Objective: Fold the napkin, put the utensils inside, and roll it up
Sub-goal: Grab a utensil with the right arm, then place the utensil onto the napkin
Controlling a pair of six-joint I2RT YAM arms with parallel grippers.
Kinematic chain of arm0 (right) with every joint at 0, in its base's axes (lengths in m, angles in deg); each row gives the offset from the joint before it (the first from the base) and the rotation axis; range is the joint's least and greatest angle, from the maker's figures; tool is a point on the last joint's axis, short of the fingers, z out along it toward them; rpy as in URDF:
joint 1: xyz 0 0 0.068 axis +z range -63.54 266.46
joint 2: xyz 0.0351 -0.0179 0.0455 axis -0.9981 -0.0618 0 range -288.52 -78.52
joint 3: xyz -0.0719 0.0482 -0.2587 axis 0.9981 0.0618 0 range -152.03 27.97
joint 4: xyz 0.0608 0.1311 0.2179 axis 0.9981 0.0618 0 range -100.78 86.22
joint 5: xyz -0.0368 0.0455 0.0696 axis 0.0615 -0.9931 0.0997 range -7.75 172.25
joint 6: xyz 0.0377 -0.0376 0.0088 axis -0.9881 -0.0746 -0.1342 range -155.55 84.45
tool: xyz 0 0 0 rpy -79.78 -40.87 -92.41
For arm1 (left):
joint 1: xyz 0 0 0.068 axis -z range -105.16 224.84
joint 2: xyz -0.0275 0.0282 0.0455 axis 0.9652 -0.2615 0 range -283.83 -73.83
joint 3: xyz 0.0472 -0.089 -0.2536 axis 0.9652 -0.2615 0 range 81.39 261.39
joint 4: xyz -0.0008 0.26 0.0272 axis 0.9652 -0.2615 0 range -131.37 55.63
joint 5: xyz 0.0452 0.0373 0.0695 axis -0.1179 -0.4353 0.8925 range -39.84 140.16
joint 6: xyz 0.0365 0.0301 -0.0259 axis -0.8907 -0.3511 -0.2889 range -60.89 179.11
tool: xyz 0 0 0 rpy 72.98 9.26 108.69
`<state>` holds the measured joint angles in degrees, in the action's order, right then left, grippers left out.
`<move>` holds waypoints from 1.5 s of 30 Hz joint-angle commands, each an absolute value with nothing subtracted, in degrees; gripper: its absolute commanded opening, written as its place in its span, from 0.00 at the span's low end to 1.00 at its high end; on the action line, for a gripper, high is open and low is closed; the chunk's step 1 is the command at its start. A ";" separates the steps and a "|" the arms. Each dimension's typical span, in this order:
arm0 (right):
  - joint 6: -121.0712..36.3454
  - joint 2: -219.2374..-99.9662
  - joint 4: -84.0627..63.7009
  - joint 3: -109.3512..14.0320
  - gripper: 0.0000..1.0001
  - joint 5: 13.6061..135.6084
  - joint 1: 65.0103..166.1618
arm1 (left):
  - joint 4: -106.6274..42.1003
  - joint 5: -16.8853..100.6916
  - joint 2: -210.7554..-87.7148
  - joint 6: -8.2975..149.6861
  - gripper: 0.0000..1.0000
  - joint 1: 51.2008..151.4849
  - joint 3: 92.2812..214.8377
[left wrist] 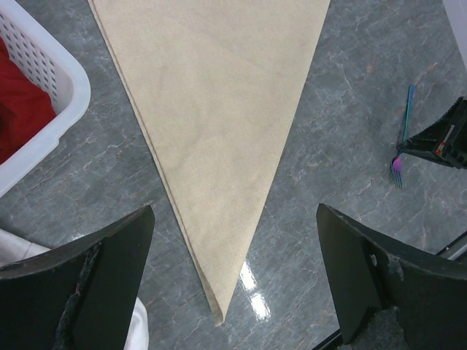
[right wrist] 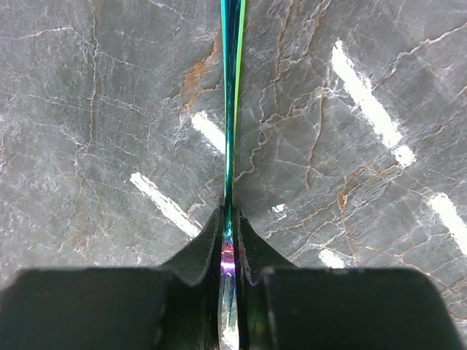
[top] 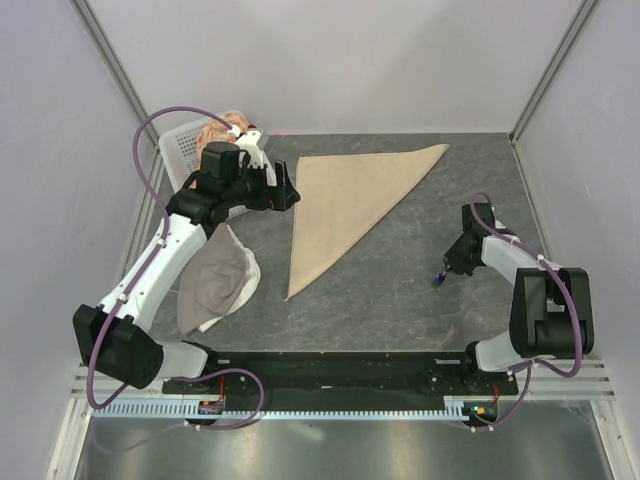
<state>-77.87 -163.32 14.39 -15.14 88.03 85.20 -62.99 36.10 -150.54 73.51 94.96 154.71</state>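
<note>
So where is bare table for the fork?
Bare table lies between the napkin and the right gripper holding the fork, and between its near tip and the arm bases. The left is crowded: basket, grey-and-white cloth, left gripper.

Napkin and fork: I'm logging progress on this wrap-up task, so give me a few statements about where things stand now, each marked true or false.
1. The napkin is folded into a triangle. True.
2. The right gripper is shut on the fork. True.
3. The fork lies on the napkin. False: it is in the right gripper, over bare tabletop, apart from the napkin.
4. The left gripper is pinching the napkin. False: its jaws stand wide open, gripping nothing.
5. The white basket stands on the right side. False: it stands at the far left.
</note>
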 commanded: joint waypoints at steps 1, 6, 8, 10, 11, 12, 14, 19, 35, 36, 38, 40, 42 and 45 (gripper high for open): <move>-78.88 -166.06 15.77 -15.53 0.15 91.56 86.11 | -61.61 34.96 -148.80 75.29 1.00 95.32 155.48; -79.14 -167.20 15.59 -15.18 0.09 92.53 88.39 | -61.61 35.05 -148.62 75.37 1.00 95.23 155.57; -79.14 -167.38 15.24 -15.35 0.01 91.74 88.57 | -61.53 35.05 -148.62 75.37 1.00 95.32 155.48; -79.40 -166.68 15.15 -16.05 0.00 90.16 89.27 | -61.61 35.13 -148.62 75.37 1.00 95.32 155.48; -79.67 -166.33 15.67 -17.28 0.00 89.81 90.05 | -61.61 35.05 -148.62 75.29 1.00 95.32 155.48; -80.28 -165.45 16.03 -18.16 0.00 88.59 90.50 | -61.53 35.05 -148.62 75.37 1.00 95.32 155.57; -81.33 -164.57 16.99 -21.22 0.00 87.09 92.25 | -61.53 35.05 -148.62 75.37 1.00 95.32 155.48; -85.81 -164.21 17.35 -28.44 0.00 85.41 97.79 | -61.52 34.78 -148.62 75.55 1.00 95.32 155.48; -97.51 -191.01 6.89 -56.39 0.00 87.87 112.03 | -61.44 35.58 -148.54 75.29 1.00 95.32 155.48; -98.56 -192.85 6.80 -57.01 0.00 89.18 112.21 | -61.44 35.49 -148.54 75.29 1.00 95.23 155.40; -99.09 -194.35 6.63 -57.98 0.00 90.15 112.21 | -61.53 35.49 -148.62 75.29 1.00 95.32 155.39; -99.70 -194.80 6.71 -57.72 0.00 92.09 112.30 | -61.44 35.49 -148.54 75.29 1.00 95.32 155.48; -100.23 -194.63 6.80 -57.02 0.00 93.32 112.30 | -61.44 35.31 -148.62 75.29 1.00 95.32 155.48; -100.76 -194.98 6.89 -56.40 0.00 94.81 112.30 | -61.53 34.96 -148.62 75.37 1.00 95.32 155.48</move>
<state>-98.42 -195.23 8.12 -55.22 90.61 112.48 -62.99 36.08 -150.16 74.16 94.96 154.71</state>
